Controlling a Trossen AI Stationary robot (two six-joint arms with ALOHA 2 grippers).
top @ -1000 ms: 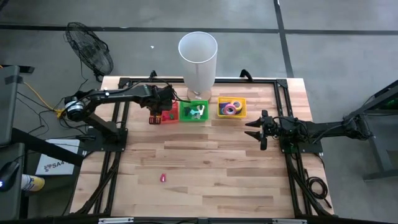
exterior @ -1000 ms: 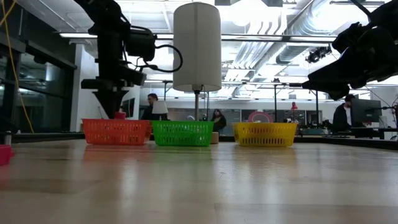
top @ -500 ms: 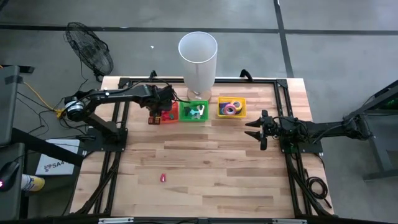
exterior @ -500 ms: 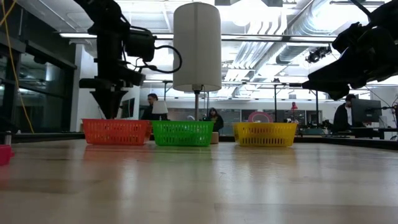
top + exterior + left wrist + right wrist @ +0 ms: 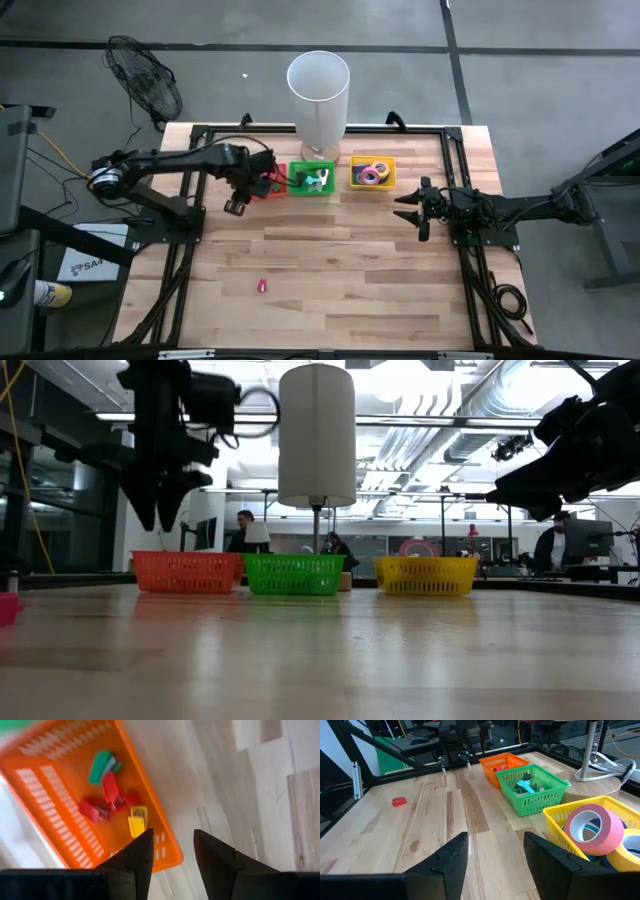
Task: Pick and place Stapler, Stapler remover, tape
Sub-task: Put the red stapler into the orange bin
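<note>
Hovering left tool beside orange basket, right arm waiting

Left tool (image 5: 236, 206) hangs above the table (image 5: 330, 270), just off the near-left corner of the orange basket (image 5: 270, 181). In the left wrist view its two fingers (image 5: 137, 857) stand apart with bare wood and the basket rim between them; nothing is held. In the low view the same tool (image 5: 160, 510) points down, clear above the basket top.

Orange basket contents, left wrist view: several small staplers (image 5: 111, 795), red, yellow and teal, lying loose on the basket floor. Exact count unclear.

Green basket (image 5: 312, 179) sits just beside the orange one, toward the right arm. It holds a teal staple remover (image 5: 525, 787) plus other small items too small to identify.

Yellow basket (image 5: 372, 173) sits further along the same row, apart from the green one. It holds the tape rolls (image 5: 374, 173); a pink roll (image 5: 592, 829) leans upright against the basket wall in the right wrist view.

One small red item (image 5: 262, 287) lies alone on open wood, well apart from the baskets, on the near-left part of the table. Kind not discernible.

Tall white cylinder (image 5: 318, 96) stands behind the green basket.

Right tool (image 5: 412, 210) waits above the right side of the table, near the yellow basket, fingers spread, empty.
</note>
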